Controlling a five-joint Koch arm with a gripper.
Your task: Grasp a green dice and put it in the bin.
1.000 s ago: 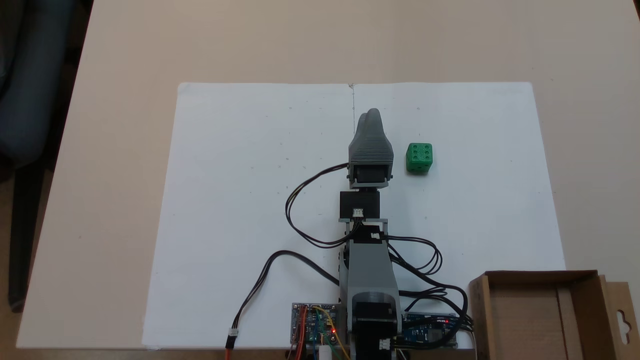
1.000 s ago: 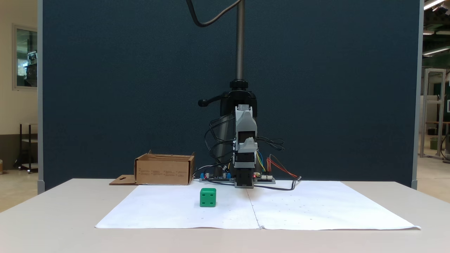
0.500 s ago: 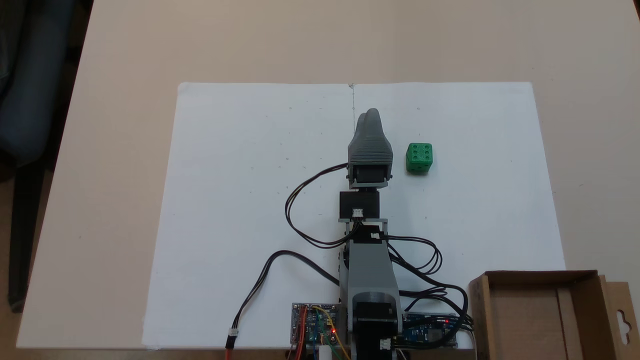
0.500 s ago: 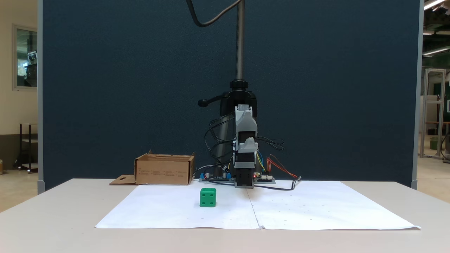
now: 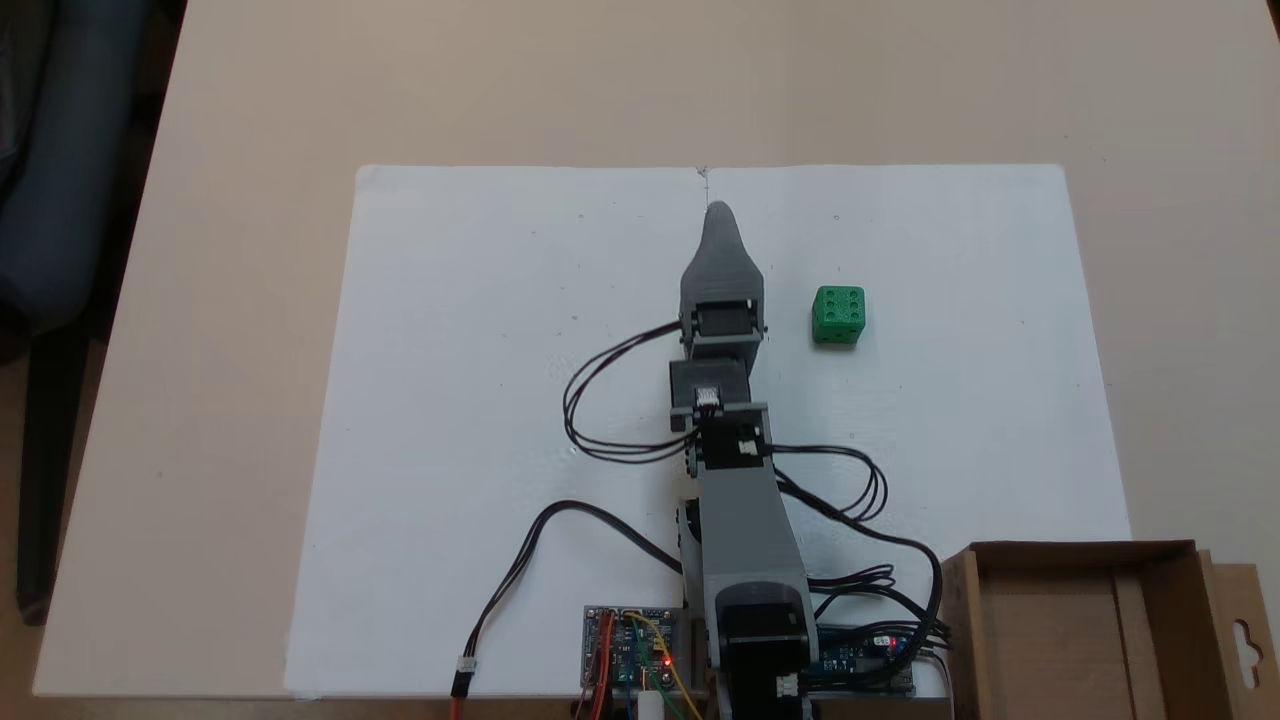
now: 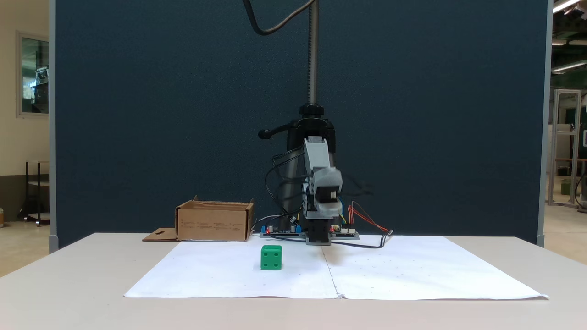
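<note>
Green dice (image 5: 838, 315): likely light, rigid, slick plastic; pinch opp. flat sides. Gripper (image 5: 719, 212) apart from it, jaw state unclear.

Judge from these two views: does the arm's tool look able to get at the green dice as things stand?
Probably yes. The green dice sits alone on the white paper, with bare paper between it and the tool, which points past it to the left in the top-down fixed view. The bin stands well clear.
</note>
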